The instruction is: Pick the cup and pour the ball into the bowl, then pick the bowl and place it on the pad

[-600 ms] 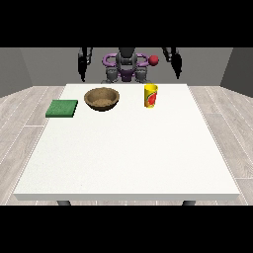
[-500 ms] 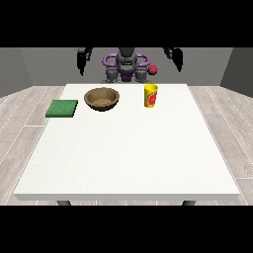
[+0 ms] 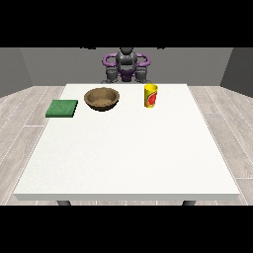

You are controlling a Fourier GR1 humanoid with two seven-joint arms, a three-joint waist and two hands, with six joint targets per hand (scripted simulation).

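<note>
A yellow cup (image 3: 150,95) with a red mark on its side stands upright on the white table (image 3: 128,158), at the far side and right of centre. A brown wooden bowl (image 3: 102,98) sits to its left, and its inside looks bare. A green pad (image 3: 62,108) lies flat near the table's left edge. No ball shows anywhere. Both arms are raised. Only a dark sliver of the hand at the view's left (image 3: 89,48) and of the hand at the view's right (image 3: 161,48) shows at the scene's top edge, far above the objects.
The robot's grey torso (image 3: 126,66) with purple shoulder rings stands behind the table's far edge. The cup, bowl and pad all lie in the far third of the table. Wooden floor surrounds the table.
Both hands rose from beside the shoulders to the scene's top edge. The red ball that hung above the cup near the robot's shoulder is gone from sight.
</note>
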